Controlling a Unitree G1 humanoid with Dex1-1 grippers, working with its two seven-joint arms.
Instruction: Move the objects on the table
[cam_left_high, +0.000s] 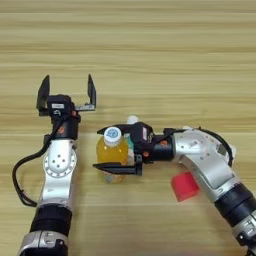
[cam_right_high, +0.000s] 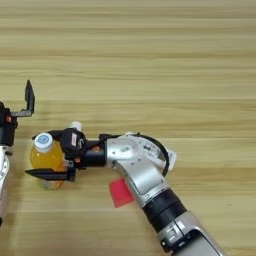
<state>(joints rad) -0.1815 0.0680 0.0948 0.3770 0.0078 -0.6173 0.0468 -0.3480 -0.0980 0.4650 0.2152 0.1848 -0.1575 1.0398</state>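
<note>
Orange juice fills the round, white-capped bottle (cam_left_high: 112, 154), which is clasped between the 2 black fingers of the right gripper (cam_left_high: 116, 150) on the plank-grained wooden table (cam_left_high: 165, 60). A red cube (cam_left_high: 184, 186) is seen beside the right arm, while the left gripper (cam_left_high: 67, 92) is held wide open and empty.

bright even light on the table (cam_left_high: 150, 60), soft shadows, slight overall blur.

Stereo head pair; look down, close; share table (cam_left_high: 150, 50) centre.
</note>
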